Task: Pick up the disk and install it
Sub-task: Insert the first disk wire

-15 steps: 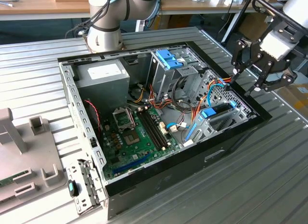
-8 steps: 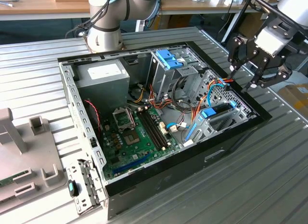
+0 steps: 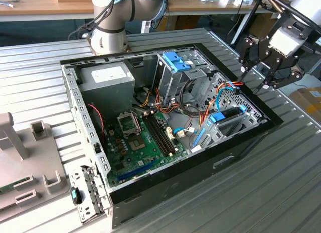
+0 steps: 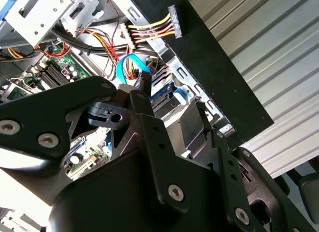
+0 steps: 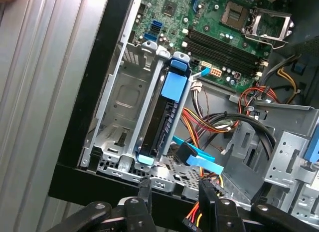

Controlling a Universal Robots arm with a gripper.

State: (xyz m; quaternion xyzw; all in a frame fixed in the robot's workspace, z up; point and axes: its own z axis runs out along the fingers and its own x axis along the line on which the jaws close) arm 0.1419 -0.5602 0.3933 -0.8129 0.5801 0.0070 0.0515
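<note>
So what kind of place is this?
Probably a workshop or robot lab: an opened computer lies on a ridged metal table, with wooden workbenches behind the robot arm.

Dark disk edged in bright blue, inside a black case; green motherboard; red, orange and yellow wires; ribbed silver-grey table; black claw.

Bright, even light, soft shadows inside the computer case, washed-out glare on the ribbed table.
</note>
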